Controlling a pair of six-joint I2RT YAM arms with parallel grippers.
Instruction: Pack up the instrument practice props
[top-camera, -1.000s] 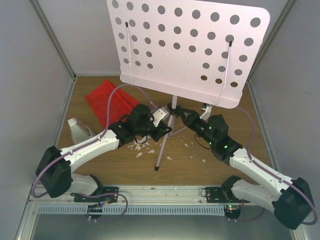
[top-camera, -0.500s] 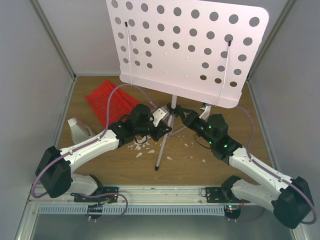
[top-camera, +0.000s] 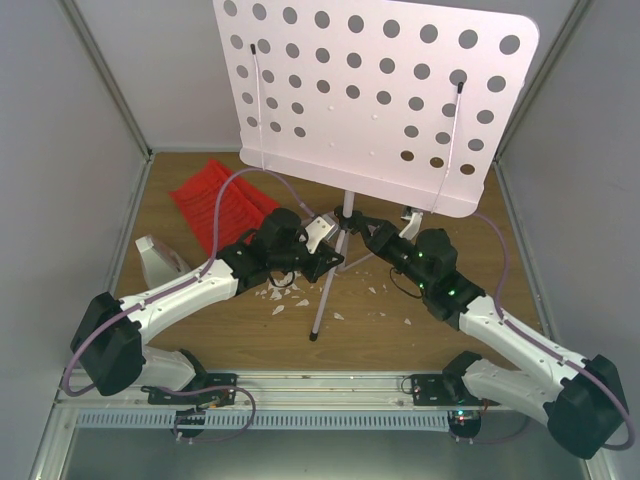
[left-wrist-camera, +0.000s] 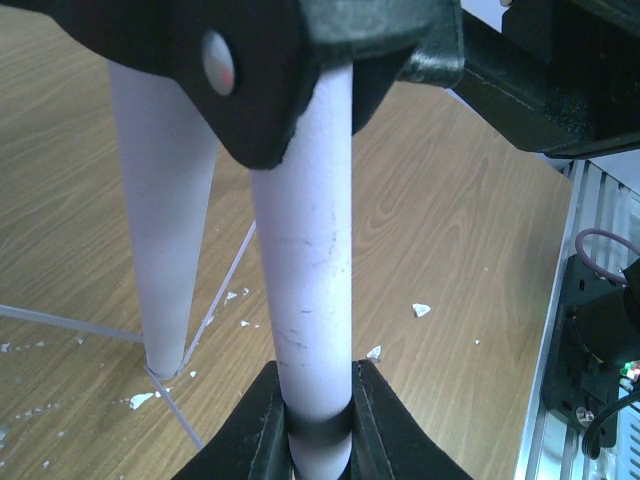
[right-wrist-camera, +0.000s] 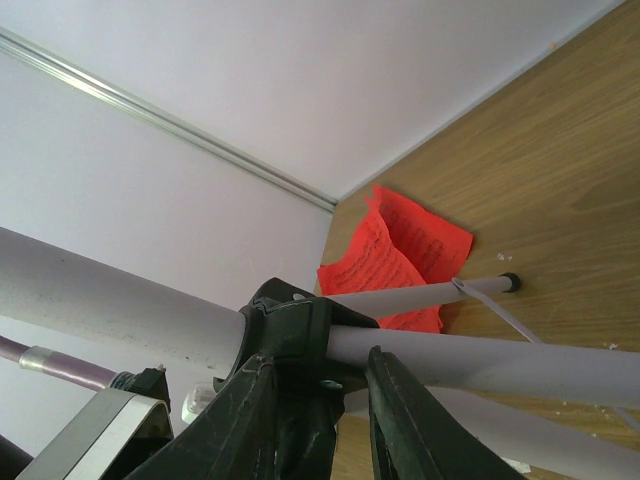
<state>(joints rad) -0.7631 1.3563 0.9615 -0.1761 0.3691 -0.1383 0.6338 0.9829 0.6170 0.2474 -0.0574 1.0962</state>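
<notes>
The pale perforated music-stand plate stands tall at the back centre on pale tripod legs. My left gripper is shut on one pale leg tube, its fingertips pressed on both sides. My right gripper is at the stand's pole from the right; in its wrist view its fingers straddle the black tripod collar. The red ribbed sheets lie at the back left and show in the right wrist view. The white pyramid metronome stands at the left edge.
Small white crumbs lie scattered on the wooden table around the legs, also in the left wrist view. Grey walls close in the left, right and back. A metal rail runs along the near edge.
The stand plate has not shifted; both arms stay where they were, still on the stand.
</notes>
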